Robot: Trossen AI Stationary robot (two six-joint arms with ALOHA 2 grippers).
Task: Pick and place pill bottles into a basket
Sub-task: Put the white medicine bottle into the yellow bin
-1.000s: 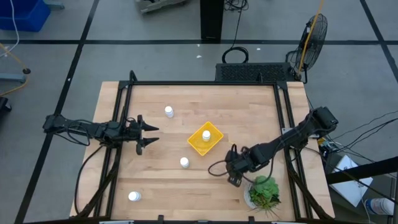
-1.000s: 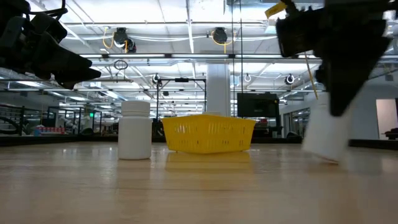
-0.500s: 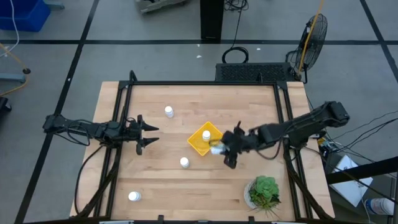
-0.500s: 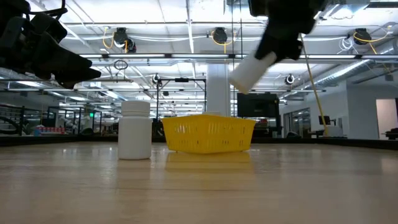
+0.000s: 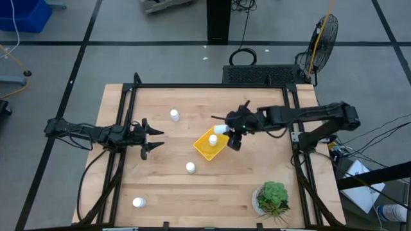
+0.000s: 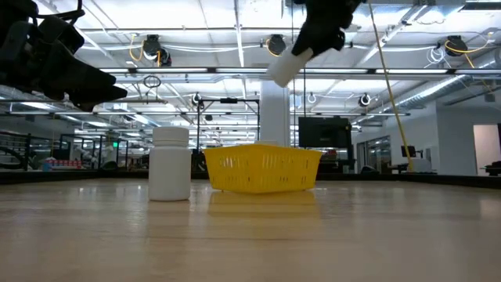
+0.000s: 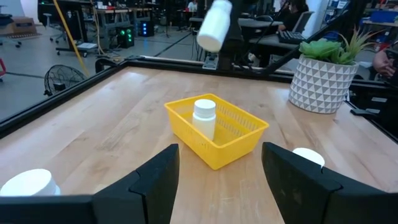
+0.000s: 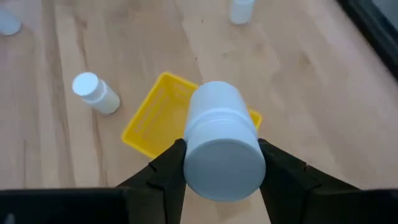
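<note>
The right gripper [image 5: 232,131] hangs in the air with its two dark fingers [image 8: 163,169] clamped on the sides of a smooth white cylindrical pill bottle [image 8: 219,140]. The bottle is tilted, and its flat round cap faces the wrist camera. In the low view the held bottle [image 6: 283,66] sits high above the table, slanting down and away from the gripper.

Directly beneath and just beyond the gripper lies the yellow basket [image 5: 207,147], a shallow square tray of bright plastic with finely slotted walls. One white-capped bottle [image 7: 204,118] stands upright inside it.

Farther out from the gripper, three more white bottles stand on the table, well apart from each other. One [image 5: 190,167] is near the basket's nearer side, one [image 5: 174,115] is beyond the basket toward the far edge, and one [image 5: 138,203] is at the near left corner.

A white pot with a raised triangle pattern holds a spiky green plant [image 5: 272,196]. It stands on the right arm's side of the table, near the front edge.

The table [image 5: 167,186] is pale wood planking with visible grain, framed by black metal rails. Around it is grey floor marked with dark lines, with a standing fan [image 5: 319,35] behind. The low view looks into a large hall with ceiling lights and a white column.

The left gripper [image 5: 149,140] waits over the table's left side, well away from the basket. Its fingers [image 7: 155,179] are partly open and hold nothing.
</note>
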